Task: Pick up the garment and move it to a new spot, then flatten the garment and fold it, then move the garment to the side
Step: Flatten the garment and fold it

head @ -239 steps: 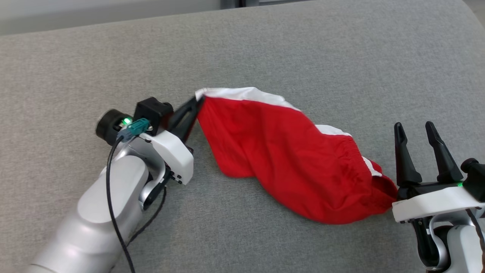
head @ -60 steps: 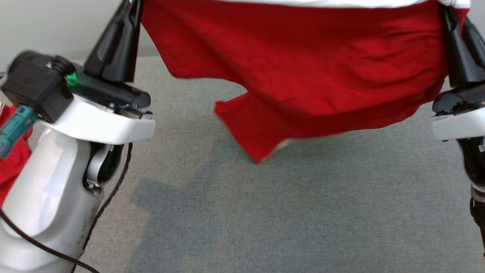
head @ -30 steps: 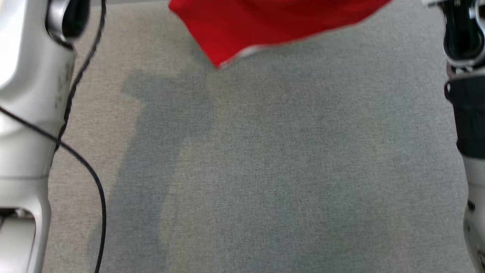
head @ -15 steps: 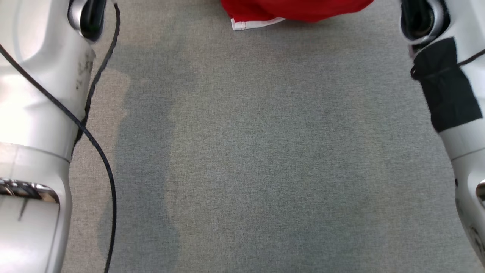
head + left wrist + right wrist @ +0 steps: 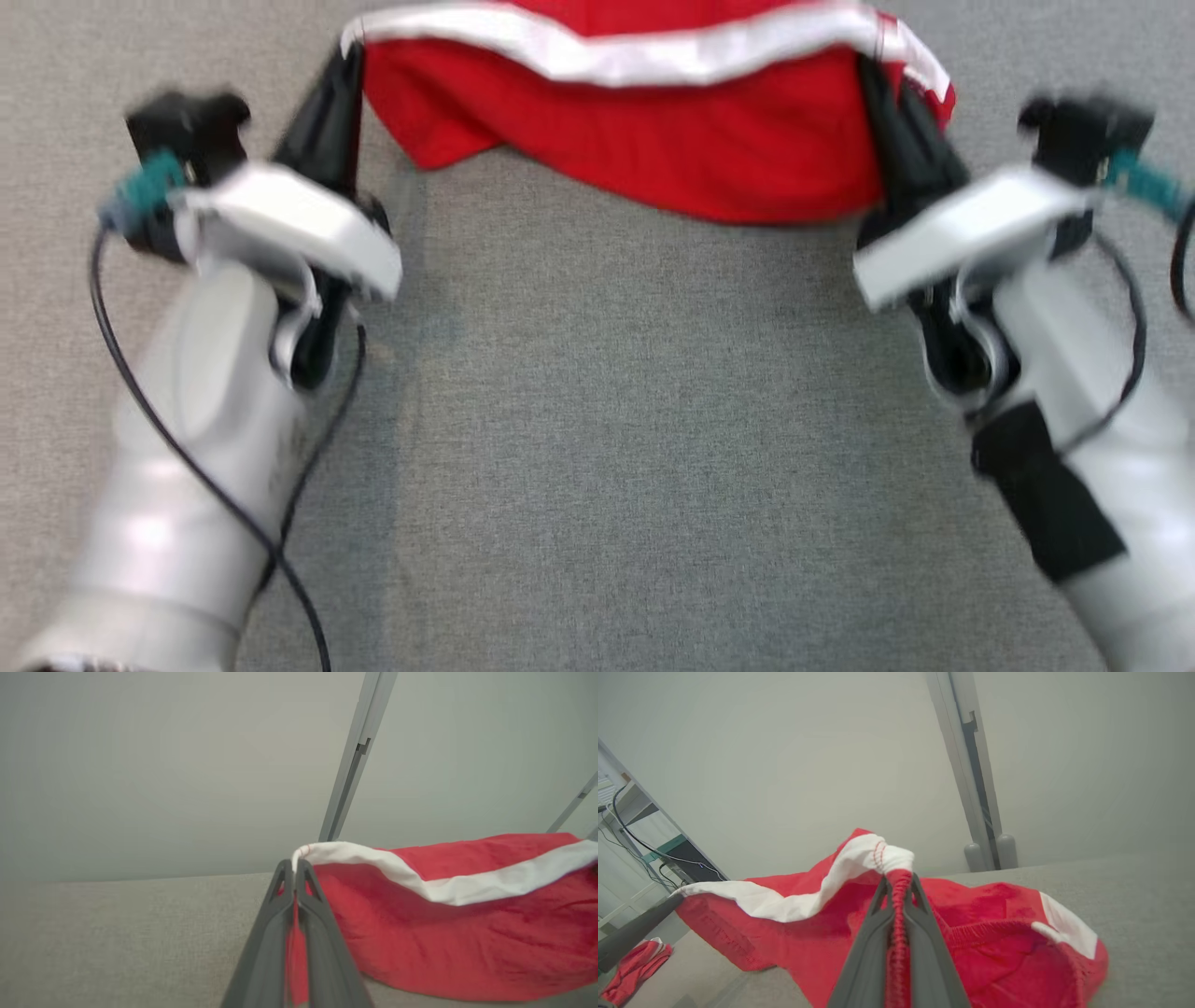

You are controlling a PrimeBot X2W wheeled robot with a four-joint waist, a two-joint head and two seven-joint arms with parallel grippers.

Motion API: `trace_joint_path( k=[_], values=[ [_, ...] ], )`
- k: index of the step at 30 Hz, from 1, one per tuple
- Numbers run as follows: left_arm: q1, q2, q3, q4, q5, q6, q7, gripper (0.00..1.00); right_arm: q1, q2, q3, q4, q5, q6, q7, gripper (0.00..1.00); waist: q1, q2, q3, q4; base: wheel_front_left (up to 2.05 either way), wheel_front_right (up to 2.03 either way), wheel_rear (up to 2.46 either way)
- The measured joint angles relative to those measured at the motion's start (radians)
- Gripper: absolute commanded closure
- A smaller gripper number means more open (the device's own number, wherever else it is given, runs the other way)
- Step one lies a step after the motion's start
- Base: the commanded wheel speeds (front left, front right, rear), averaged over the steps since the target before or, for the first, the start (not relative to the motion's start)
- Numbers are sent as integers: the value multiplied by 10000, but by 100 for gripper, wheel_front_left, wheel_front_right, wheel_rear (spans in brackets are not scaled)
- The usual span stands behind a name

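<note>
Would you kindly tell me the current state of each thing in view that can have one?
Garment: held by its white-banded edge at both ends, spread between the grippers, lower part seemingly on the grey surface.
Left gripper: shut on the garment.
Right gripper: shut on the garment.
Second red cloth: bunched, lying apart, untouched.

garment (image 5: 635, 140) is stretching from left gripper (image 5: 347, 58) to right gripper (image 5: 870, 73), blocking the far side, grey surface (image 5: 616, 448) in front is lying open
</note>
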Motion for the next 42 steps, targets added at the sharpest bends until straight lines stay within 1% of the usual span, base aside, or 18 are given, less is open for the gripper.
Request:
trace_joint_path(
  k=[2, 3, 5, 7, 8, 9, 14, 20, 25, 29, 35, 39, 42],
  values=[
    [955, 10, 230, -763, 180, 0, 2, 100, 1062, -184, -40, -742, 73, -2, -6, 100, 0, 0, -153, 41, 0, 0, 0],
    [1475, 6, 360, -1147, 290, 0, 2, 100, 1539, -320, 105, -1070, 12, -2, -6, 100, 0, 0, -233, 58, 0, 0, 0],
    [2514, 21, 516, -1896, 581, 0, 4, 100, 2455, -416, 161, -1781, 19, -2, -6, 100, 0, 0, -437, 90, 0, 0, 0],
    [3496, 27, 738, -2721, 888, 0, 4, 100, 3243, -704, 357, -2560, -217, -2, -6, 100, 0, 0, -668, 129, 0, 0, 0],
    [4299, 73, 999, -3469, 1143, 0, 2, 100, 3982, -920, 364, -3202, -420, -2, -6, 100, 0, 0, -884, 157, 0, 0, 0],
    [4710, 96, 1101, -3824, 1267, 0, 2, 100, 4370, -978, 374, -3490, -504, -2, -6, 100, 0, 0, -1001, 165, 0, 0, 0],
    [6638, 211, 1429, -5210, 1693, 4, 2, 100, 5989, -993, 144, -4424, -798, -2, -6, 100, 0, 0, -1558, 105, 0, 0, 0],
    [8660, 125, 1952, -6567, 1810, 472, 4, 100, 7666, -976, -261, -5212, -1118, -2, -6, 100, 0, 0, -2209, -80, 0, 0, 0],
    [10094, 167, 2031, -7637, 1850, 846, 50, 100, 9231, -974, -848, -5931, -1452, -2, -6, 100, 1, 0, -2689, -139, 0, 0, 0],
    [10933, 196, 2033, -8483, 1850, 1145, 299, 100, 10233, -851, -1158, -6366, -1480, -2, -4, 100, 0, 0, -2922, -155, 0, 0, 0],
    [11289, 215, 2011, -9390, 1835, 1400, 652, 100, 10731, -662, -1471, -6706, -1563, -2, 155, 100, 0, 0, -2989, -249, 0, 0, 0],
    [11203, 341, 1950, -9653, 1843, 1333, 780, 100, 10741, -535, -1647, -6811, -1710, -2, 276, 100, 0, 0, -2865, -376, 0, 0, 0],
    [10588, 596, 1894, -9666, 1944, 1149, 947, 100, 10574, -150, -2127, -6738, -1850, -2, 412, 100, 0, 0, -2658, -466, 0, 0, 0]
  ],
)
